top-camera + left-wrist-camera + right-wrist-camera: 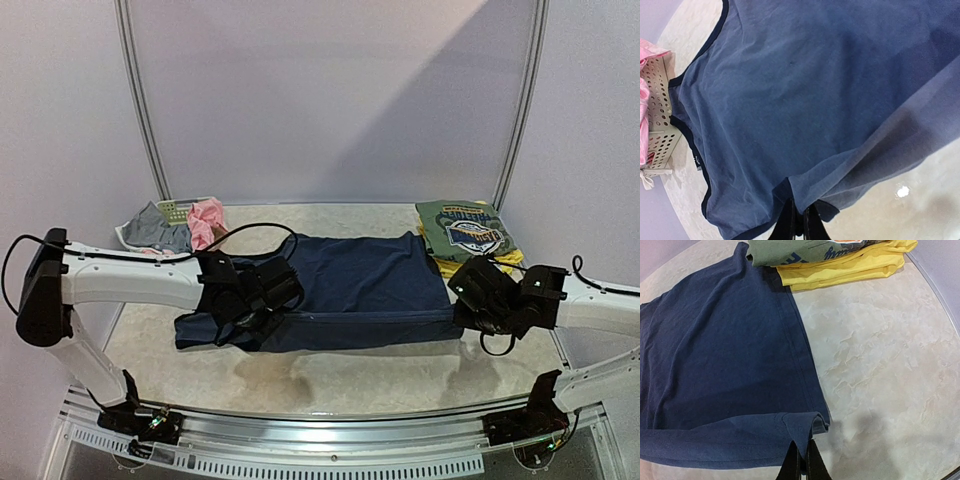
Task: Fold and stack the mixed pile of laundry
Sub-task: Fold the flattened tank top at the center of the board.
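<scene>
Table [330,378] with navy dress [365,275] stretched across its middle, gripped at its right end and partway along its near edge.
Its long axis runs left to right, along the near edge; left pincer [801,222] clenches the near edge well in from the left end and right pincer [801,457] the near right corner, so the fold likely travels toward the far edge.

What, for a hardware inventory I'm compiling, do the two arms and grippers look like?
Both the left arm and right arm have white tubular links, black joint housings and loose black cables. The left gripper and right gripper have slim black fingers.
</scene>
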`<action>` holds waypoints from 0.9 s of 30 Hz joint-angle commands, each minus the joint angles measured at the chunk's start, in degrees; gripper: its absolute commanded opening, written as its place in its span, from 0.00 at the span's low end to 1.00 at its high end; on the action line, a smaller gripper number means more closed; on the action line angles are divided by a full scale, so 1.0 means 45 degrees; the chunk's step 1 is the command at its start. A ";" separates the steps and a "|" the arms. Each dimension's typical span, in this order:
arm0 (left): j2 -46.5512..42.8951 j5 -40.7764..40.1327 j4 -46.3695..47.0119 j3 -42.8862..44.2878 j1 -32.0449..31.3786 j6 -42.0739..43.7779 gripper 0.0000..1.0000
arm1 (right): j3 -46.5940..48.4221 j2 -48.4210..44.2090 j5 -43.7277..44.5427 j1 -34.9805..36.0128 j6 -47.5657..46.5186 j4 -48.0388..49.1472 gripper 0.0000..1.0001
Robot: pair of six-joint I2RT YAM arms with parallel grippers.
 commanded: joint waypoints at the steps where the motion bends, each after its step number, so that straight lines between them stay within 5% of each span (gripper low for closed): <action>1: 0.0502 -0.0126 -0.0067 0.0567 0.0667 0.0468 0.00 | 0.0111 0.0504 0.0369 -0.0856 -0.0666 0.0955 0.00; 27: 0.3854 0.0833 0.0625 0.2161 0.2739 0.1490 0.01 | 0.1010 0.4813 -0.1517 -0.3427 -0.2623 0.3756 0.00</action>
